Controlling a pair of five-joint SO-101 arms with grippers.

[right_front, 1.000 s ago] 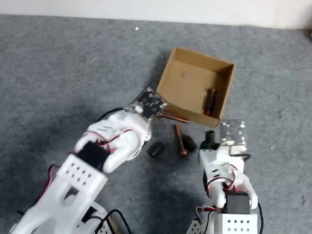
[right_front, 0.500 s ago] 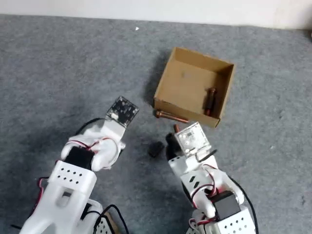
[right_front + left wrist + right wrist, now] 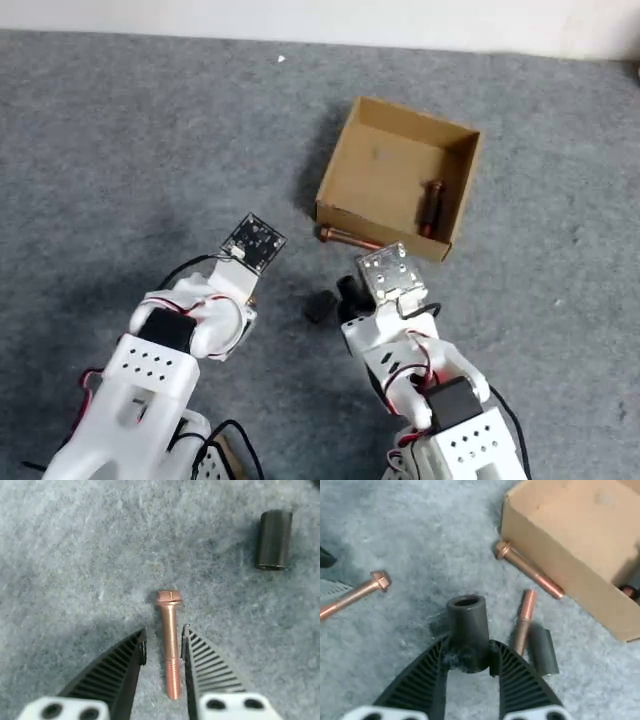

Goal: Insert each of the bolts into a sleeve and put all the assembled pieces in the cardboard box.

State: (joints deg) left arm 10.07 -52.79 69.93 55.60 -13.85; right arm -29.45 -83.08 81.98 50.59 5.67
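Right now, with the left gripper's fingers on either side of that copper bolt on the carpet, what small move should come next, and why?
Probably close the left gripper on the bolt: its open fingers stand either side of the shank, which lies flat on the carpet. The right gripper holds a black sleeve, open end forward, ready for insertion.

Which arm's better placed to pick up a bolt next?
Left. The left gripper is open and straddles a bolt, so it likely only needs to close. The right gripper is shut on a black sleeve, so it cannot take a bolt.
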